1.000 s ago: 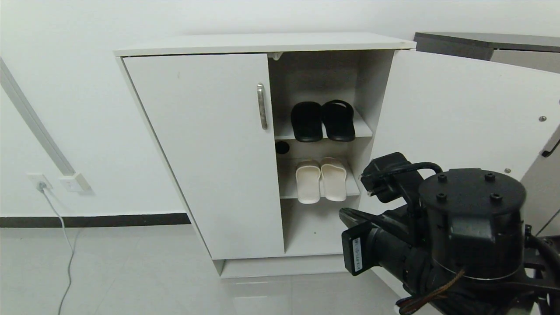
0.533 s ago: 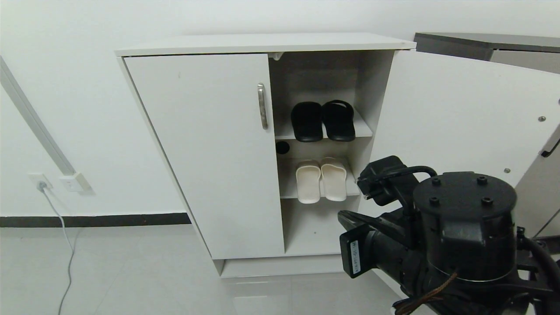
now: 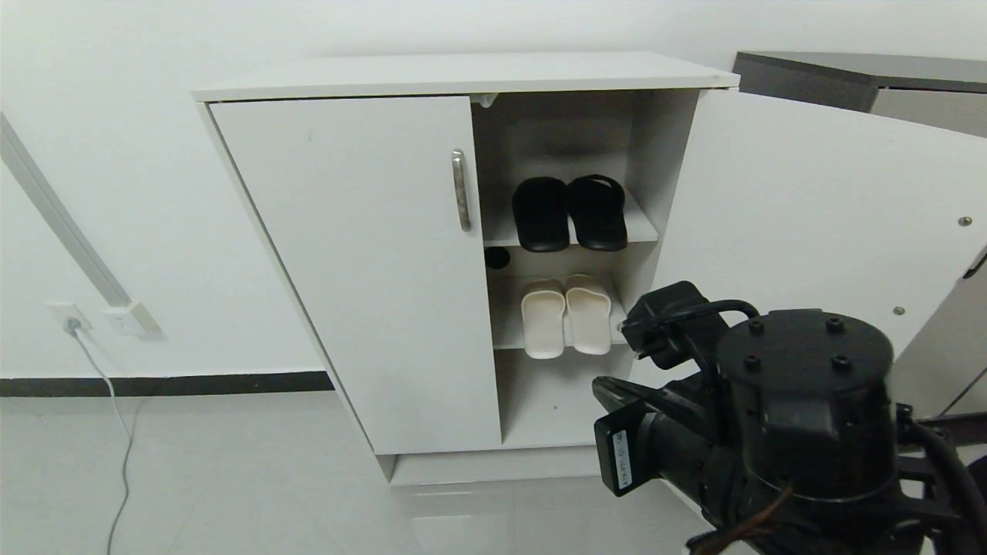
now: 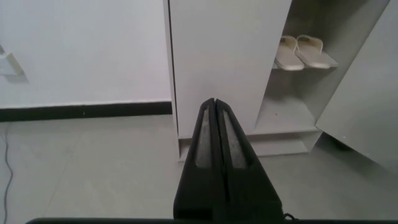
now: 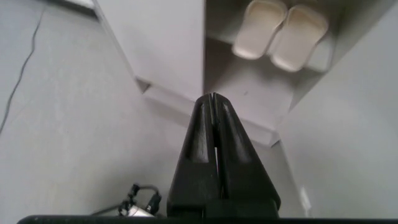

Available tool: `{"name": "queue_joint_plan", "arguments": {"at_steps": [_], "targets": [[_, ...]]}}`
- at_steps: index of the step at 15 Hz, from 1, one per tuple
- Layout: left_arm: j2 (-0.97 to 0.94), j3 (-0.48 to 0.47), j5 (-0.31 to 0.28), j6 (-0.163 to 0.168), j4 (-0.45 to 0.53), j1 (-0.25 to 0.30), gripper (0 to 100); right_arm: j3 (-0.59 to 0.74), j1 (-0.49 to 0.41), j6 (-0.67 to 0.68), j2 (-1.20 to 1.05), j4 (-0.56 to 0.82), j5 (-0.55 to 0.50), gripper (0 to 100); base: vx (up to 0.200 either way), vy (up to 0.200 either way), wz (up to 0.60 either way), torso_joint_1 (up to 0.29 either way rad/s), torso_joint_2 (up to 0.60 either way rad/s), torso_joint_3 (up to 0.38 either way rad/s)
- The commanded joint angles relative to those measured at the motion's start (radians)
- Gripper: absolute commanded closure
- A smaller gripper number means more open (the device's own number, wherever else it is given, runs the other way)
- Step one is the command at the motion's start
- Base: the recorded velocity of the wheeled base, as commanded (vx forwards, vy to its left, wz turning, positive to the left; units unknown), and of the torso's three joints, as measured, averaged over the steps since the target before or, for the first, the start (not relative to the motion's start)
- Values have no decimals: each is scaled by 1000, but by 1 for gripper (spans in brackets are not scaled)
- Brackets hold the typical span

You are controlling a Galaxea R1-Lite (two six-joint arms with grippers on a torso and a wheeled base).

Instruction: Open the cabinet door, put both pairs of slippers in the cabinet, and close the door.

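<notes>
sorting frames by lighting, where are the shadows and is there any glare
Head view: the cabinet interior is darkest above the black slippers; the floor shows a faint sheen below the cabinet, no hard glare. Left wrist view: the white slippers sit evenly lit. Right wrist view: soft shadow beneath them.

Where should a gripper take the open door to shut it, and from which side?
Probably the free edge of the door, by the two screws, far from its hinged side. Come from the robot's right, behind the panel: the inner face is the one showing, so the shutting push must land on the hidden outer face.
</notes>
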Motion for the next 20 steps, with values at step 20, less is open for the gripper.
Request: {"name": "queue_joint_plan", "arguments": {"at_steps": [20], "targets": [[1,0,1,0,0,1,100,2,-4,-8,1,-4,-2,100,0,0,0,134,-485,-333]]}}
